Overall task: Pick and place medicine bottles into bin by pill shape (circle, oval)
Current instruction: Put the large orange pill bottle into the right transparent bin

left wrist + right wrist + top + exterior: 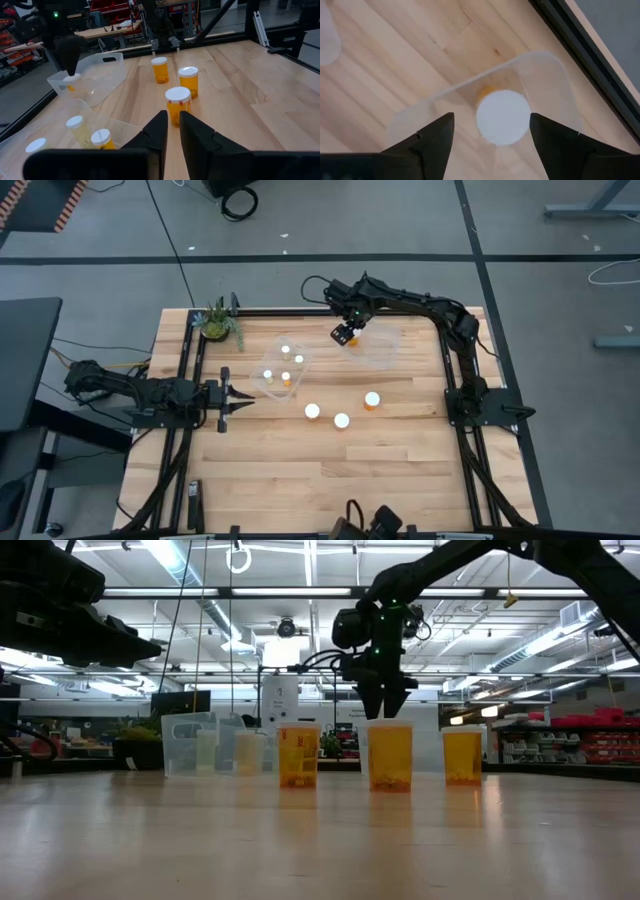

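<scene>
Three orange bottles with white caps (312,411) (342,420) (372,399) stand on their bases mid-table. A clear bin (268,380) holds four more (285,377). One bottle (502,117) stands upright in a second clear bin (385,350) at the far side. My right gripper (491,118) is open above this bottle, with a finger on either side of its cap and a gap on each side. It also shows in the high view (345,333). My left gripper (245,402) is slightly open and empty at the left, pointing toward the bottles (177,102).
A small green potted plant (217,320) stands at the far left corner. Black frame rails (300,311) run along the table's far edge and sides. Bare wood (320,480) lies toward the near edge.
</scene>
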`<state>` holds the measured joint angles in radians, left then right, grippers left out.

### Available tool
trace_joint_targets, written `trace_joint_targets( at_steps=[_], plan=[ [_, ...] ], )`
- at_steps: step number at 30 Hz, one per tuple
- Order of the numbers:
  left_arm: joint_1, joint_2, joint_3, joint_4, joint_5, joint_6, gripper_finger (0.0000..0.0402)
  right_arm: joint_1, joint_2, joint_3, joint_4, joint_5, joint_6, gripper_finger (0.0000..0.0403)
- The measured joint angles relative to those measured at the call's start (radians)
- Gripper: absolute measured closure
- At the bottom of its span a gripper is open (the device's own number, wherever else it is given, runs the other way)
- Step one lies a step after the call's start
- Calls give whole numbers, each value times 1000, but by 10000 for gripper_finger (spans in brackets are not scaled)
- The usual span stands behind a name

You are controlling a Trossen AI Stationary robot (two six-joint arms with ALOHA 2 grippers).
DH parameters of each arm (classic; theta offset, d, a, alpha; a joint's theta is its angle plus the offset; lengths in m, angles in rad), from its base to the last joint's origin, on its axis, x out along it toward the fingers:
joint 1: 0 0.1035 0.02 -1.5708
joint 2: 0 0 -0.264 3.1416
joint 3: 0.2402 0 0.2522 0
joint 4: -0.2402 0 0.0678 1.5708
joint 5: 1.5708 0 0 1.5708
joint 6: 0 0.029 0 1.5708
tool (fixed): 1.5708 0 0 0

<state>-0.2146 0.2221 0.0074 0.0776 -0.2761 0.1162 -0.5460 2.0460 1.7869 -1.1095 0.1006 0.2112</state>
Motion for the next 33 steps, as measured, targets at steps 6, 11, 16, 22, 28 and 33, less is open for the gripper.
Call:
trace_joint_targets(
  at_steps=[6,11,16,22,28,33],
  plan=[
    [0,0,0,0,0,0,351,24,0,38,-55,3,1,135],
    [0,0,0,0,0,0,344,45,0,45,-95,3,1,135],
    [0,0,0,0,0,0,340,60,-7,46,-155,3,17,135],
    [0,0,0,1,0,0,348,129,-65,46,-184,31,25,136],
    [0,0,0,0,0,0,348,247,-139,46,-135,130,30,137],
    [0,0,0,1,0,0,341,343,-150,46,-91,151,50,137]
  ],
)
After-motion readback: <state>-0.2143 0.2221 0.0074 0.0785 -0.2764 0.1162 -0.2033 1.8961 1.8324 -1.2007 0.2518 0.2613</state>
